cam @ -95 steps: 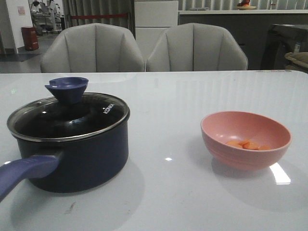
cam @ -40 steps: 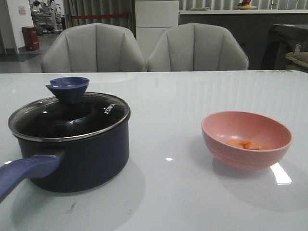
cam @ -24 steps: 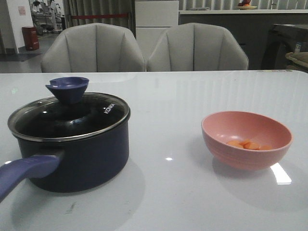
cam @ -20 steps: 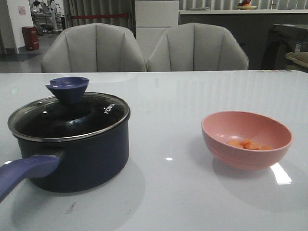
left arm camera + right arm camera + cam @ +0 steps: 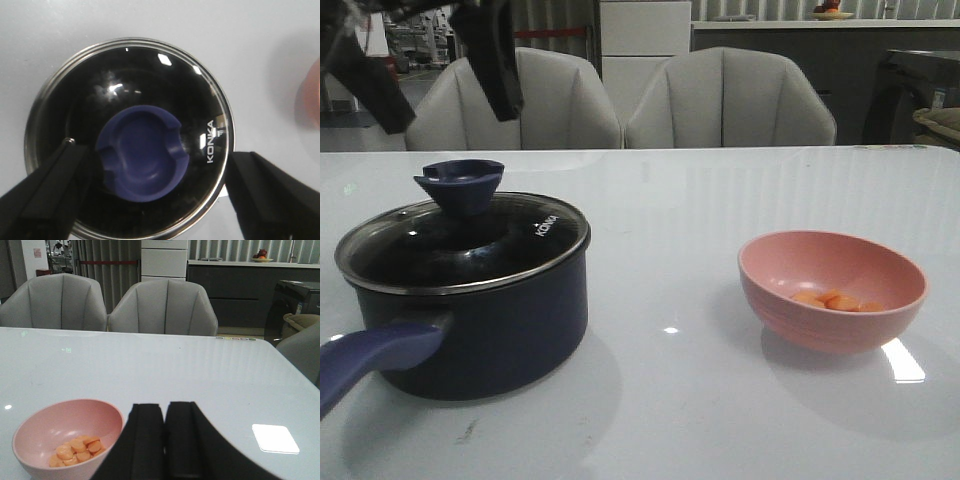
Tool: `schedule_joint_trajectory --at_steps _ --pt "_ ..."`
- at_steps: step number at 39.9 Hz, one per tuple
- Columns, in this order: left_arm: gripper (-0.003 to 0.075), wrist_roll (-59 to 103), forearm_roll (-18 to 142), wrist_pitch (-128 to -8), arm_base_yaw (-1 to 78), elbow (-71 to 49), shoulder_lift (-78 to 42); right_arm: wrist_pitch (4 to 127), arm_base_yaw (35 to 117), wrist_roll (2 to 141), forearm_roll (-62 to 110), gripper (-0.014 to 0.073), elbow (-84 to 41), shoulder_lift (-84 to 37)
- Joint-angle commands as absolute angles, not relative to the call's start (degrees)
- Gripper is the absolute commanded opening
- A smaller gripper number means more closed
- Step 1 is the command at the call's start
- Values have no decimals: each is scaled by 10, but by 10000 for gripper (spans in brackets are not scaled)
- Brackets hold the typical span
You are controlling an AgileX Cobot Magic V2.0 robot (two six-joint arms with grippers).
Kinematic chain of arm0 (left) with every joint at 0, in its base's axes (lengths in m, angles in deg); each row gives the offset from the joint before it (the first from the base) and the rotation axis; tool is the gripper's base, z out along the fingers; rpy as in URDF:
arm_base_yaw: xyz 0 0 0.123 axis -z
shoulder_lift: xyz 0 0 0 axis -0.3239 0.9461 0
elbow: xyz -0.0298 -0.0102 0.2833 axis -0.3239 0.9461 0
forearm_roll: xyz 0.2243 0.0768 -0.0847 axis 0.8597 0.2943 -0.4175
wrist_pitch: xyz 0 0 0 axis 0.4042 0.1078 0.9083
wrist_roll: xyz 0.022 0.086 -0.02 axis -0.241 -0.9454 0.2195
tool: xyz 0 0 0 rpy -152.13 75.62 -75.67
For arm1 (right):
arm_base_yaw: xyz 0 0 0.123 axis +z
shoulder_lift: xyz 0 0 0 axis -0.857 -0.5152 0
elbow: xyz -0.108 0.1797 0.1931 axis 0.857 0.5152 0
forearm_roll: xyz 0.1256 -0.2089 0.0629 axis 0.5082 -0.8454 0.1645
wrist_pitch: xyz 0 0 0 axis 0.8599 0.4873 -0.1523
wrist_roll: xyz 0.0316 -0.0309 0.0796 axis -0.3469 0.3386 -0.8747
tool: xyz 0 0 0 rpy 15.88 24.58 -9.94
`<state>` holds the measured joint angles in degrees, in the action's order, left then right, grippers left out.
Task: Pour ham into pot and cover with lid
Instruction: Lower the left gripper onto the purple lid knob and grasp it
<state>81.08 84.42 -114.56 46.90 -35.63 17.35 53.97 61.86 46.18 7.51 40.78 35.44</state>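
one pot (image 5: pixel 480 330), one lid (image 5: pixel 465 245), one bowl (image 5: pixel 832 290), three chairs (image 5: pixel 515 100)

dark navy pot (image 5: pixel 510 330), purple-blue knob on clear lid (image 5: pixel 505 250), salmon-pink bowl (image 5: pixel 832 290), pale orange ham (image 5: pixel 838 300), white surface (image 5: pixel 700 210).

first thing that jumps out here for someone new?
The pot on the table's left, with its lid on, and the left gripper open and hanging above the knob. Then the pink bowl on the right, holding the ham. The right gripper is shut and empty, near the bowl.
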Motion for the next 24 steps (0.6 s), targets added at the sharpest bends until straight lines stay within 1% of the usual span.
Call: schedule_joint_trajectory --at_steps 1,8,13,24 --pt "598 825 849 -1154 481 -396 181 495 616 462 68 134 414 365" --pt "598 863 874 -1187 481 -420 220 495 616 462 68 134 414 365" --pt "598 899 892 -1188 481 -421 223 495 616 462 68 134 414 365" --pt "598 914 899 -1193 479 -421 241 495 616 462 68 134 414 365"
